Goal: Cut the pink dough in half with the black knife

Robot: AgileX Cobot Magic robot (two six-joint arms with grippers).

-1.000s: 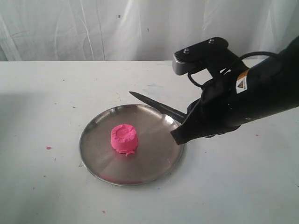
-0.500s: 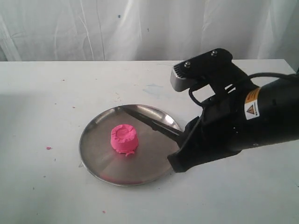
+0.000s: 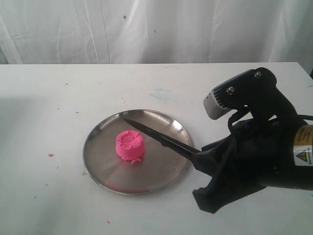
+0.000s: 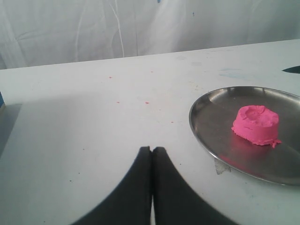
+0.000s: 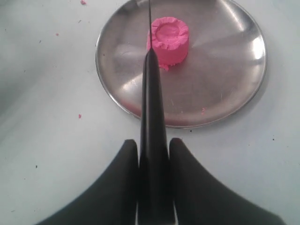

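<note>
**Black knife held over the plate, pink dough in one piece**

The left gripper hangs low over the flat white counter. Its black fingers are pressed together with nothing between them, well apart from the plate.

In the exterior view a tiny pink crumb lies on the counter out at the plate's 9 o'clock. The round shiny steel plate sits mid-counter. On it is the bright pink dough, a squat round lump with a dented top. It is uncut and rests just toward 10 o'clock from the plate's centre.

The slim black knife, with its pointed blade, slants across the plate. It runs from the rim at 3 o'clock to a tip near the rim at 11 o'clock, passing the dough on its 1 o'clock side. A sliver of steel shows between blade and lump.

The right gripper sits off the rim at about 4 o'clock. Its fingers are clamped on the knife's straight handle, one on each side.
</note>
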